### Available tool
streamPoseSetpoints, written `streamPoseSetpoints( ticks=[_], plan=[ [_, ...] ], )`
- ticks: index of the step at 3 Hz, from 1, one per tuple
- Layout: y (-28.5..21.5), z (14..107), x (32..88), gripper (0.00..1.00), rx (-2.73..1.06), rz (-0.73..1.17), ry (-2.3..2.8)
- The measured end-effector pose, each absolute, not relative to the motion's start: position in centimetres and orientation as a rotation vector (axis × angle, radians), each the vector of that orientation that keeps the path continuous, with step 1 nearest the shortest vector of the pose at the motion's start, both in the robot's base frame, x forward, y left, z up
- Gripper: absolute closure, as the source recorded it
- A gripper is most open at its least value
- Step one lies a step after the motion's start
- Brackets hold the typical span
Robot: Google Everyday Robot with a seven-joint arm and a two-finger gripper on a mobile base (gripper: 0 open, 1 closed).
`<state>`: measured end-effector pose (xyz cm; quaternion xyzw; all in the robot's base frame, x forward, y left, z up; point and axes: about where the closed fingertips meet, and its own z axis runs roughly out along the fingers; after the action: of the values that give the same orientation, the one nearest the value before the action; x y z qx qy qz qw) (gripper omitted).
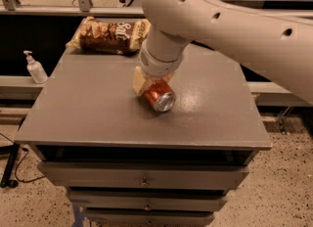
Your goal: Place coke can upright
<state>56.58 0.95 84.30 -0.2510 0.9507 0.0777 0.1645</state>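
Note:
The coke can (160, 97) is red, lies on its side on the grey cabinet top (88, 108) near its middle, and its silver end faces the camera. My gripper (153, 85) comes down from the big white arm (230, 25) and sits right over the can's far end. It is closing on the can, with a cream finger (139, 80) against the can's left side. The other finger is hidden behind the wrist and the can.
A brown-and-cream snack bag (110, 36) lies at the back edge of the cabinet top. A white pump bottle (35, 68) stands on a ledge to the left. Drawers (144, 178) are below the front edge.

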Motion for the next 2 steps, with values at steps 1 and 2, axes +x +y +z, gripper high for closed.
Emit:
streamPoseSetpoints(
  ticks=[1, 2],
  plan=[
    [-1.1, 87.4, 58.2, 0.87, -0.701, 0.273, 2.61],
    [-4.3, 92.3, 60.5, 1.0, -0.699, 0.4, 2.45]
  ],
)
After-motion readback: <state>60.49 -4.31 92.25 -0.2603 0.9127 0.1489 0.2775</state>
